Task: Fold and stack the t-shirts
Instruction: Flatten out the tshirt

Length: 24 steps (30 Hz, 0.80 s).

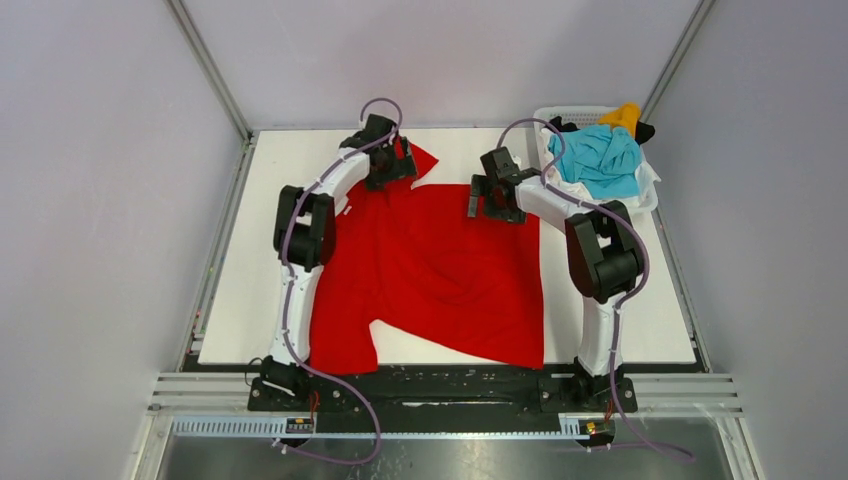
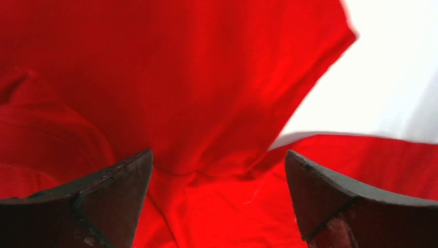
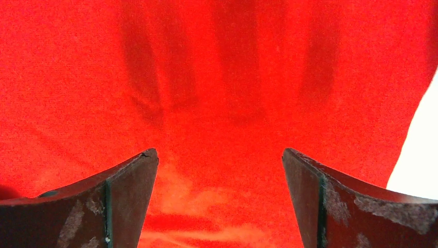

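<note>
A large plain red t-shirt [image 1: 440,270] lies spread and wrinkled on the white table, one sleeve at the near left and a corner poking out at the far left. My left gripper [image 1: 392,168] hovers open over its far left part; the left wrist view shows red folds [image 2: 206,93] between the spread fingers [image 2: 121,191]. My right gripper [image 1: 492,200] hovers open over the shirt's far right edge; red cloth [image 3: 222,93] fills its view. Turquoise [image 1: 600,160], yellow-orange [image 1: 625,115] and black [image 1: 645,130] shirts lie in the basket.
A white plastic basket [image 1: 650,195] stands at the far right corner of the white table [image 1: 250,270]. Grey walls and metal frame rails enclose the table. A black rail carries both arm bases at the near edge.
</note>
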### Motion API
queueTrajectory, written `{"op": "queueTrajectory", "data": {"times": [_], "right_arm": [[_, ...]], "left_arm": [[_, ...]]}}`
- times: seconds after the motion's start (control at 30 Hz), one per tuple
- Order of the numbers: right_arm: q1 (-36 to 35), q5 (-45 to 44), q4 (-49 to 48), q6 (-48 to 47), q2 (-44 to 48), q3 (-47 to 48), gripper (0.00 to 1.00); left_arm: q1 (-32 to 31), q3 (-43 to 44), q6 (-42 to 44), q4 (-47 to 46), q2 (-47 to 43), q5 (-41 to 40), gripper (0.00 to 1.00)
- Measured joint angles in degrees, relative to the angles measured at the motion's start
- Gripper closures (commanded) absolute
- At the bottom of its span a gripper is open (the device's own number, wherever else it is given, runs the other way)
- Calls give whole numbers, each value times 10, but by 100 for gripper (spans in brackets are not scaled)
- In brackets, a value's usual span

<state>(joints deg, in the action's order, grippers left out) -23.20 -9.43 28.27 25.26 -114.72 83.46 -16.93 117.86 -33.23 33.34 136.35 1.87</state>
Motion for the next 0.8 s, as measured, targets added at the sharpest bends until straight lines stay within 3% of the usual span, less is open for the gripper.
{"op": "queueTrajectory", "data": {"times": [0.23,0.47,0.8], "right_arm": [[2,14,10,3,-44,40,0],[14,49,21,6,-102,117,0],[54,127,48,26,-212,301,0]], "left_arm": [[0,37,-3,19,40,-6,1],[35,70,-65,0,63,7,1],[100,147,-215,-162,150,80,1]]}}
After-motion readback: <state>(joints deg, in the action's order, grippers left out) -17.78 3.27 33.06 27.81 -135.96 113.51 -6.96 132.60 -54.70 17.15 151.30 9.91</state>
